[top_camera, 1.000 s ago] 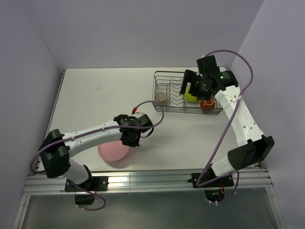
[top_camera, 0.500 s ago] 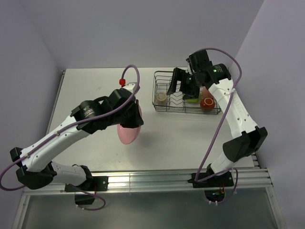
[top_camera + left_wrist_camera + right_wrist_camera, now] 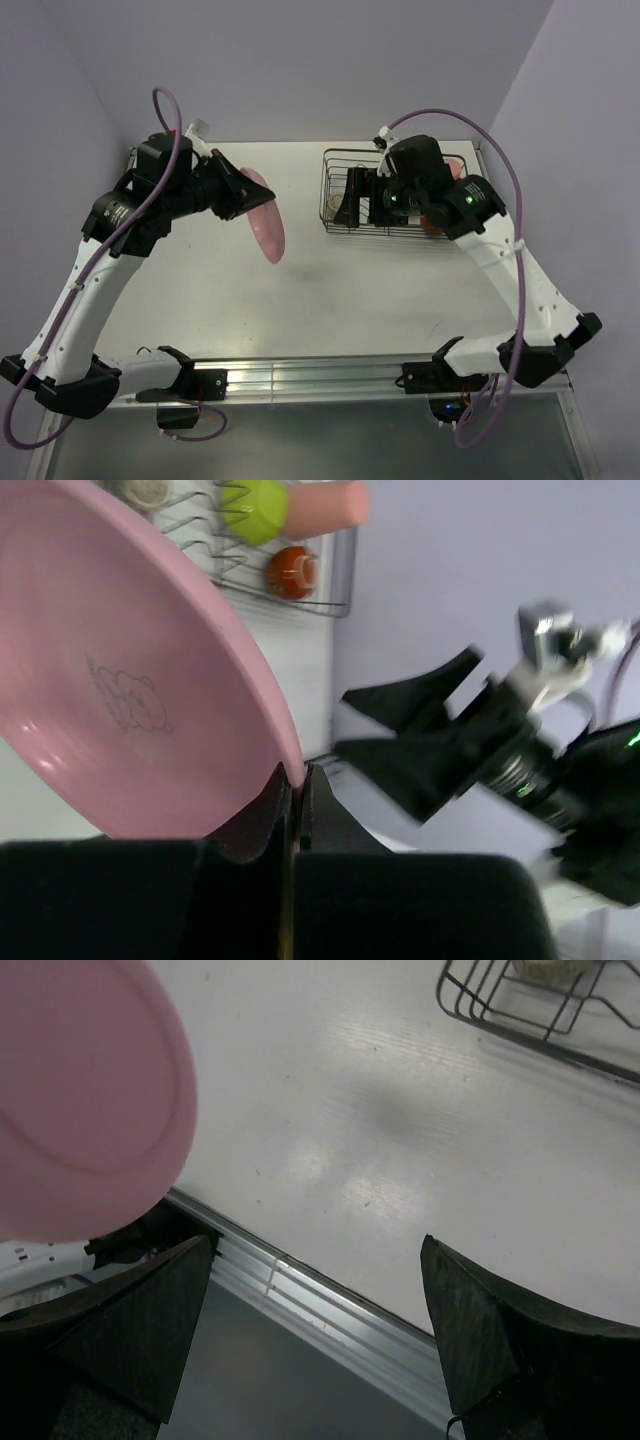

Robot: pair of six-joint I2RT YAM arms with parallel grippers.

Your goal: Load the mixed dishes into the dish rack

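Note:
My left gripper (image 3: 243,192) is shut on the rim of the big pink plate (image 3: 268,228) and holds it on edge, high above the table left of the dish rack (image 3: 336,156). The left wrist view shows the jaws (image 3: 293,775) pinching the plate (image 3: 120,680). In the rack sit the beige cup (image 3: 148,490), the yellow-green bowl (image 3: 250,508), the salmon tumbler (image 3: 325,505) and the red mug (image 3: 292,570). My right gripper (image 3: 352,206) is open and empty over the rack's left end, facing the plate (image 3: 90,1090); its fingers (image 3: 130,1330) stand wide apart.
The rack stands at the back right of the white table (image 3: 200,260). Its corner and the cup show in the right wrist view (image 3: 520,1010). A metal rail (image 3: 320,375) runs along the near edge. Purple walls close in on both sides.
My left arm has lifted the plate off the table and swung it up and back, turning it on edge. My right gripper has moved left across the rack, staying open.

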